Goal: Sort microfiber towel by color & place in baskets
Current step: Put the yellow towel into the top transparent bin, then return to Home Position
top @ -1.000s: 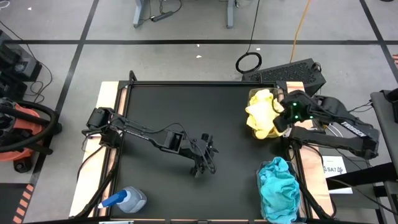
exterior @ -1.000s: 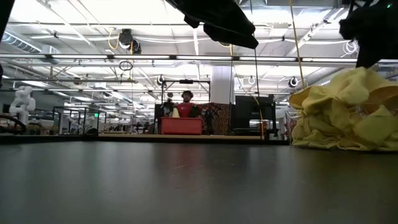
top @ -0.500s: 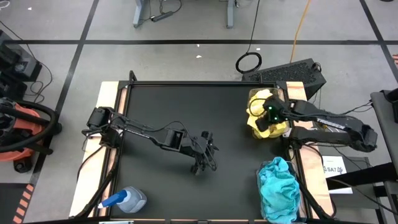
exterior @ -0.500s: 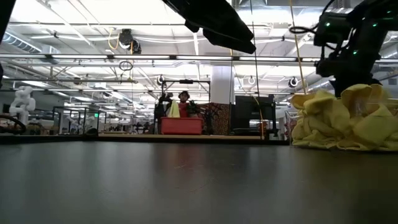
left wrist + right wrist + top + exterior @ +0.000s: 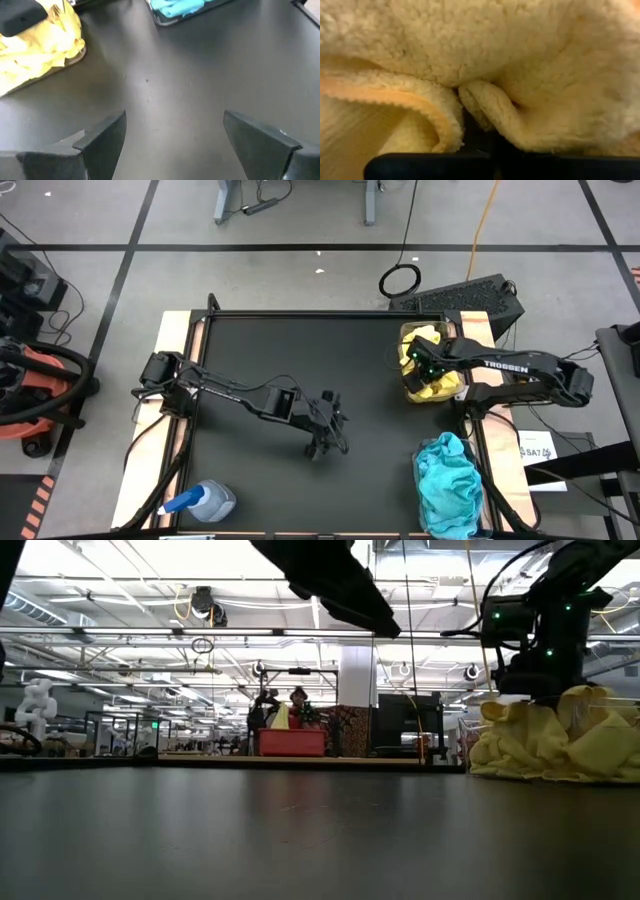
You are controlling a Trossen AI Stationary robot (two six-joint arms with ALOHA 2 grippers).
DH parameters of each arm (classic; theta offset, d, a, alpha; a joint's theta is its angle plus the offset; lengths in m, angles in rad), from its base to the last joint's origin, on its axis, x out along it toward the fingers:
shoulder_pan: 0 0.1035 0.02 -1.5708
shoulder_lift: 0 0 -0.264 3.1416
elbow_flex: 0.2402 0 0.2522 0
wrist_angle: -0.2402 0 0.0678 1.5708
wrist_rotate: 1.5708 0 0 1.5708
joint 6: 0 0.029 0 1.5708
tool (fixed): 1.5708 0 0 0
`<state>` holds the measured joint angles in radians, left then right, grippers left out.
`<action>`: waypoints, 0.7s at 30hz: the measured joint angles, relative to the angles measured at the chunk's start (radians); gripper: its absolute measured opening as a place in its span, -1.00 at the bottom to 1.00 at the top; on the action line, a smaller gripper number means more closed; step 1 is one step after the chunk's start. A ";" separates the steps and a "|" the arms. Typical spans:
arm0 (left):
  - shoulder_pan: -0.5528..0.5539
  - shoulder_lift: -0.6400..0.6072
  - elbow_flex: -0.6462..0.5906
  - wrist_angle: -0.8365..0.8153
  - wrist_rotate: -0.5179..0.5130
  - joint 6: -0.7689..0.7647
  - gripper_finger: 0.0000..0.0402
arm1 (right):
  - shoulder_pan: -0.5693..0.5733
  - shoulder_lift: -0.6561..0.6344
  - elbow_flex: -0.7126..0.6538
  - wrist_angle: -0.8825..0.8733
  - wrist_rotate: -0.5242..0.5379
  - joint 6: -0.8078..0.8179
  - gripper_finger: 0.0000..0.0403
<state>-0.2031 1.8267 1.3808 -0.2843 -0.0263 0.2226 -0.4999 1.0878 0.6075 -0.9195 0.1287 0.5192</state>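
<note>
Your black worktop (image 5: 300,370) carries everything. Teal-blue towels (image 5: 448,480) heaped in near-right basket (image 5: 425,518). Yellow towels (image 5: 432,385) piled in far-right basket (image 5: 404,332). Your right gripper (image 5: 420,362) is down in yellow heap, cloth pressed against wrist camera; fingers shut. Your left gripper (image 5: 322,444) hovers well above mid-worktop, fingers (image 5: 102,135) wide, holding nothing. Spray bottle (image 5: 200,502) lies at near-left corner.
</note>
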 joint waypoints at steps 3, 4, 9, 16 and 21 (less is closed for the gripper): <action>0.000 0.000 0.000 -0.027 -0.002 -0.005 0.69 | 0.000 -0.011 0.020 -0.024 -0.003 -0.006 -0.99; 0.000 0.000 0.000 -0.035 -0.005 -0.005 0.69 | 0.000 -0.021 0.031 -0.039 -0.004 -0.006 -0.99; 0.000 -0.004 0.000 -0.083 -0.031 -0.005 0.69 | 0.000 -0.088 0.115 -0.120 -0.005 -0.021 -0.99; 0.000 -0.052 0.000 -0.125 -0.135 0.027 0.69 | 0.030 -0.206 0.240 -0.160 -0.059 -0.070 -0.99; 0.007 -0.119 -0.001 -0.164 -0.181 0.047 0.69 | 0.068 -0.289 0.329 -0.165 -0.083 -0.108 -0.99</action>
<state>-0.1963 1.7077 1.3800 -0.4485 -0.2076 0.2699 -0.4322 0.7985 0.9368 -1.0849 0.0455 0.4107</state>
